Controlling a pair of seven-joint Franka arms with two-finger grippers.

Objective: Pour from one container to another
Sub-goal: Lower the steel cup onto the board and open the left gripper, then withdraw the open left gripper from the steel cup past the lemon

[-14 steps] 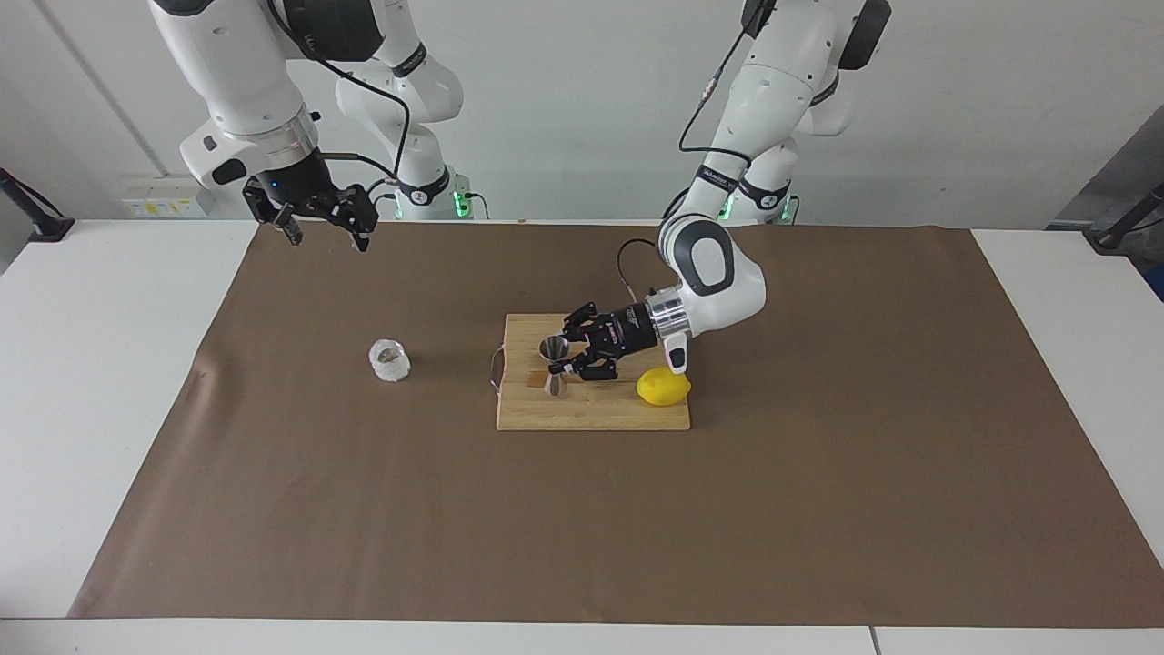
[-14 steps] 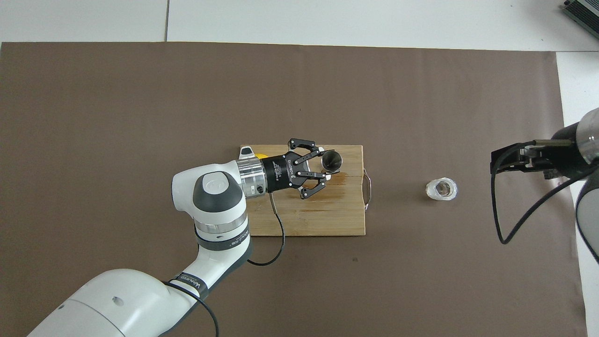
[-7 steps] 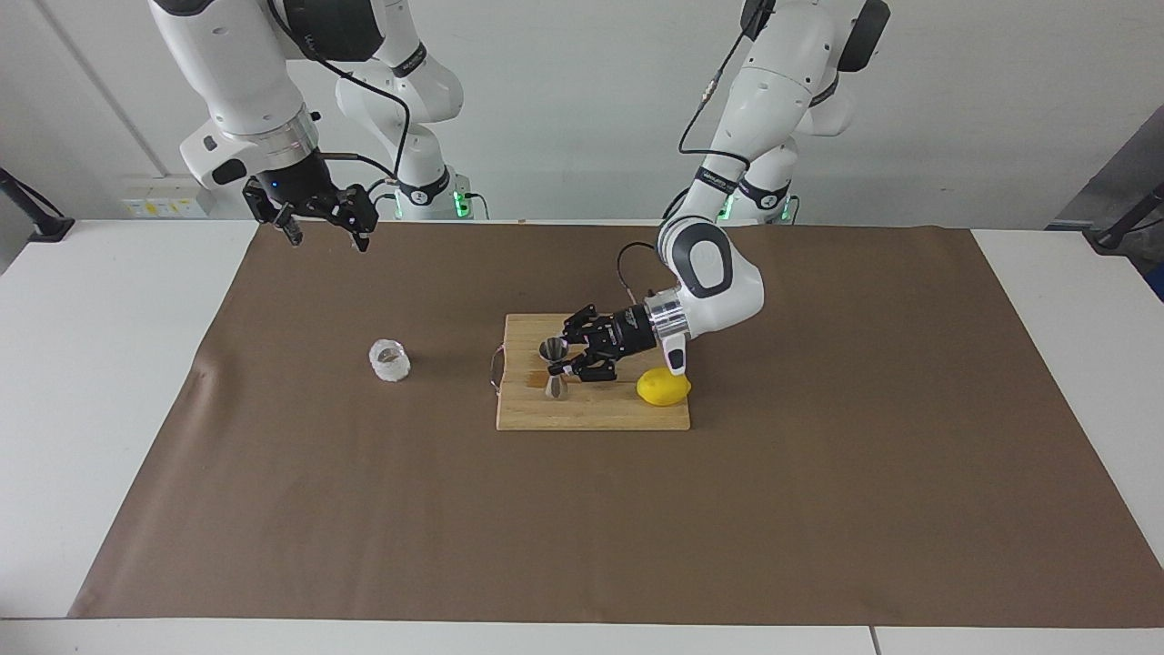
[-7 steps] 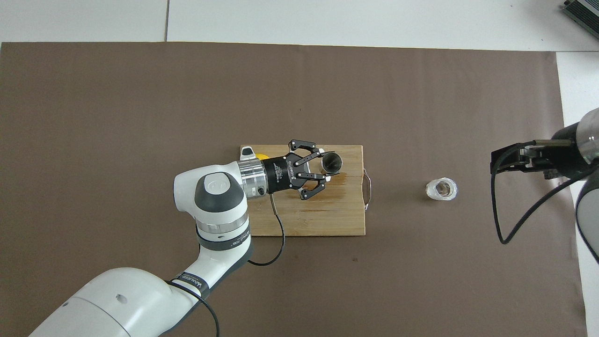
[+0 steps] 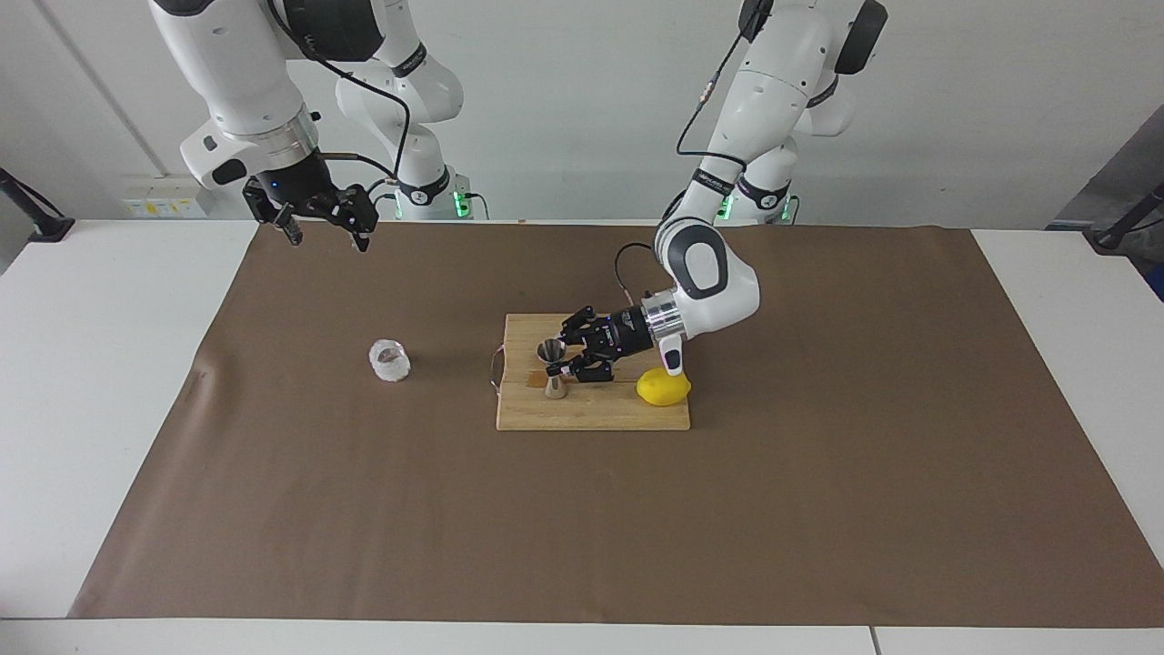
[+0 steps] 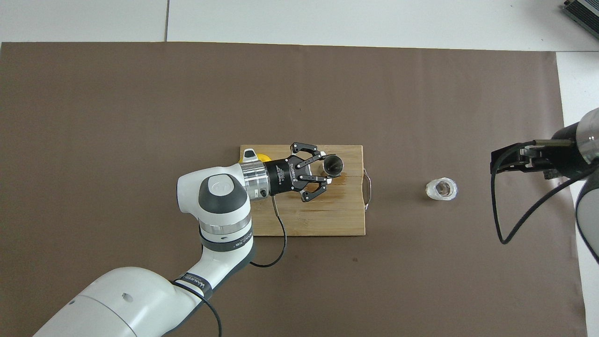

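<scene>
Firstly, brown mat (image 5: 582, 509): covers the table. Left arm: reaches low over the board (image 5: 591, 414), which lies mid-mat. Right arm: waits raised at its own end, right gripper (image 5: 326, 229) with fingers apart, holding nothing. Left gripper (image 5: 556, 362): fingers clamped on the jigger's waist. Lemon (image 5: 663, 387): on the board. Cup (image 5: 389, 360): on the mat, toward the right arm's end. Jigger (image 5: 552, 369): upright on the board.

You have the jigger (image 5: 553, 368) and lemon (image 5: 663, 387) on the board (image 5: 591, 411). The glass cup (image 5: 389, 360) sits apart from it, toward the right arm's end.
</scene>
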